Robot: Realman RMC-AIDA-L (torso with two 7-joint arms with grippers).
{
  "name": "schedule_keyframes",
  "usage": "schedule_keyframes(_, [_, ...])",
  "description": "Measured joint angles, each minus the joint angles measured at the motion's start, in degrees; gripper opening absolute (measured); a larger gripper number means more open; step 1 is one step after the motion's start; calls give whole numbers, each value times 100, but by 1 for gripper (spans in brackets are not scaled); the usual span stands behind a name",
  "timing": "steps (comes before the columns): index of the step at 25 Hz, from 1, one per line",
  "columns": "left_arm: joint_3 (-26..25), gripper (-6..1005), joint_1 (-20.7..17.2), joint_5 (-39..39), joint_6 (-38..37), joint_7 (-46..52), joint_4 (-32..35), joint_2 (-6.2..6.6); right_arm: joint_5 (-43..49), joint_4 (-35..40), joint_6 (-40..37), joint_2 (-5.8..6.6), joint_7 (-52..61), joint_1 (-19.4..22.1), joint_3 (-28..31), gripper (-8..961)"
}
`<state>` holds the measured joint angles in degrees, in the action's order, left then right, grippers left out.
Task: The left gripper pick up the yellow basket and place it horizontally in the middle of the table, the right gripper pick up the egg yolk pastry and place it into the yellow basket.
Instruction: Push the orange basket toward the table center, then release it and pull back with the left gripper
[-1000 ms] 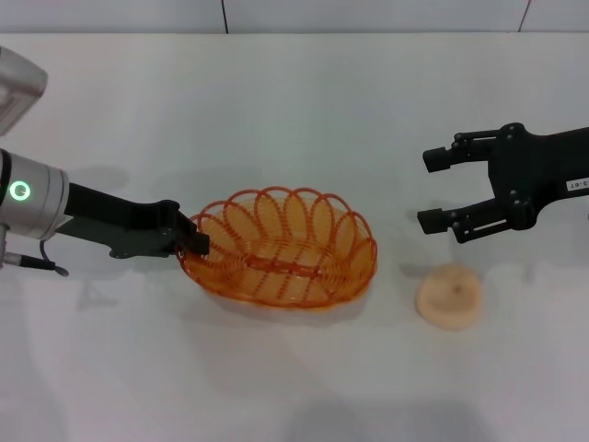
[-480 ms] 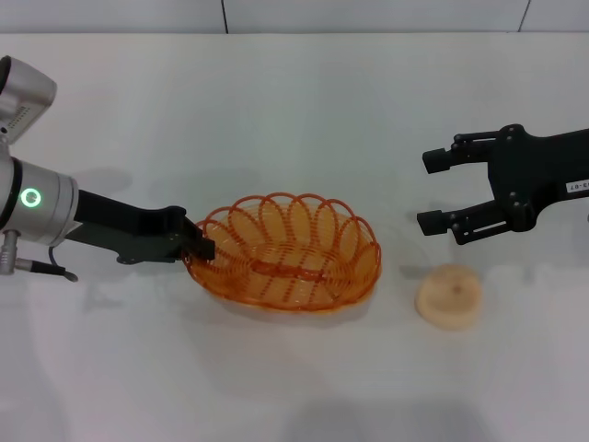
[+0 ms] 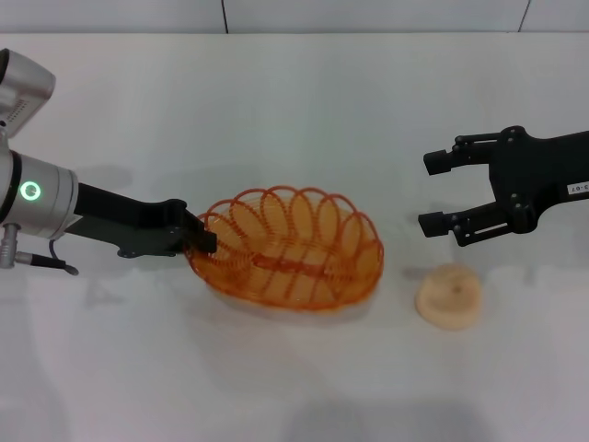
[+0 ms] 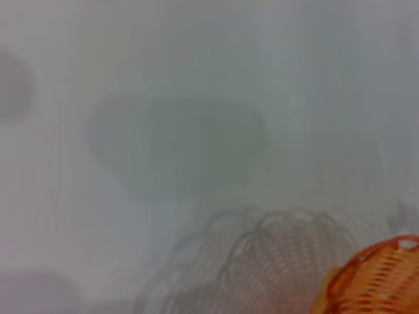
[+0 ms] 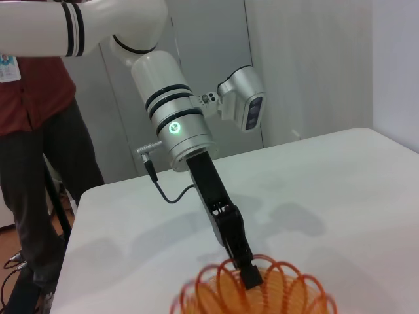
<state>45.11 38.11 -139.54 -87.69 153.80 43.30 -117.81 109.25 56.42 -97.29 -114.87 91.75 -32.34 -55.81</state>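
We see the left gripper [image 3: 201,241] with its black fingers pinched onto the looped rim at the 9 o'clock end of the yellow basket [image 3: 290,249]. The basket's far side looks tipped up a little, so its open bowl faces us. It sits near the middle of the white table [image 3: 294,110]. Behind the gripper, the left arm runs out toward 9 o'clock to a grey joint with a green ring light [image 3: 30,191].

The right gripper [image 3: 440,191] hovers at about 3 o'clock from the basket, its two fingers spread wide and holding nothing. The egg yolk pastry [image 3: 449,296] lies on the table at about 6 o'clock from that gripper, apart from it and just beside the basket's 3 o'clock end.

The right wrist view shows what the head view does not: the left arm from the front, its fingers biting down on the basket rim [image 5: 252,288], and a person in a red top [image 5: 33,91] standing beyond the table edge. The left wrist view shows only a corner of the basket [image 4: 376,278] and its shadow on the table
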Motion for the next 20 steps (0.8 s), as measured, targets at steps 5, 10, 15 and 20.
schedule_keyframes(5, [-3, 165, 7, 5, -11, 0, 3, 3, -1, 0, 0, 0, 0, 0, 0, 855])
schedule_keyframes(10, [-12, 173, 21, 23, -24, -1, 3, -4, -4, 0, 0, -7, 1, 0, 0, 855])
schedule_keyframes(15, [-5, 219, -12, 289, -89, -39, 3, -7, -9, 0, 0, -9, 1, 0, 0, 856])
schedule_keyframes(20, [-5, 387, -31, 339, -193, -41, 3, -17, -14, 0, 0, -9, 1, 0, 0, 856])
